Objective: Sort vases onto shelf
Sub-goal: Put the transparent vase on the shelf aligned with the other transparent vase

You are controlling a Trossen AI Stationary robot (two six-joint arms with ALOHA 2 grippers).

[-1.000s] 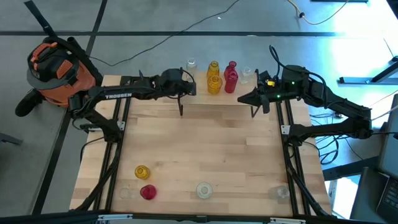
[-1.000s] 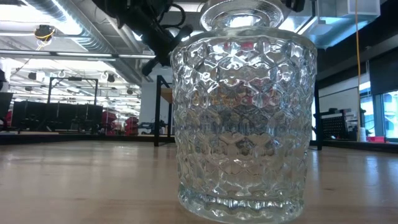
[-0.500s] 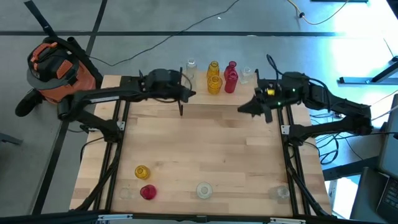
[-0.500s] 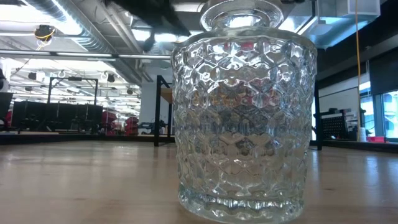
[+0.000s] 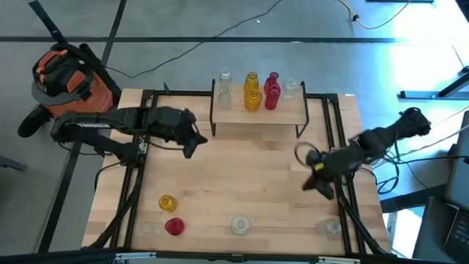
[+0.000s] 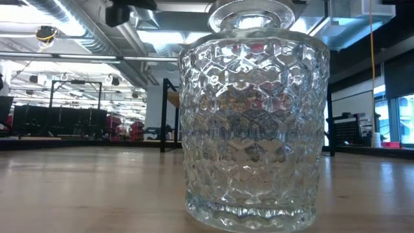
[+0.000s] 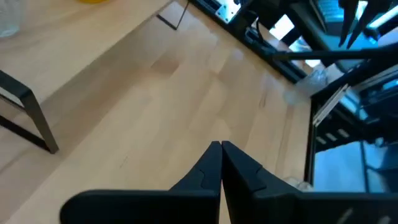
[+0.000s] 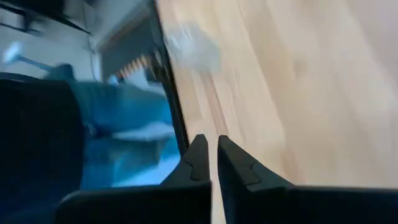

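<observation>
The shelf (image 5: 259, 111) at the tabletop's (image 5: 242, 176) far edge carries 7 vases (image 5: 252, 98); 5 more vases stand along the near edge. The left gripper (image 5: 190, 151) and right gripper (image 5: 323, 190) hover over bare wood, fingers (image 7: 211, 167) pressed together, holding nothing.

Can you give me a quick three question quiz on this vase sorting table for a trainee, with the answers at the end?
1. True or false: the left gripper is holding a vase.
2. How many red vases stand on the shelf at the table's far edge? A) none B) two C) four
3. Fill in: at the table's near edge, the red vase stands beside the ____ vase.

Key
1. False. Its fingers are shut on nothing, over bare table, and the right gripper is likewise shut and empty.
2. B. Two red vases stand there, next to yellow ones and clear ones.
3. Yellow.
</observation>
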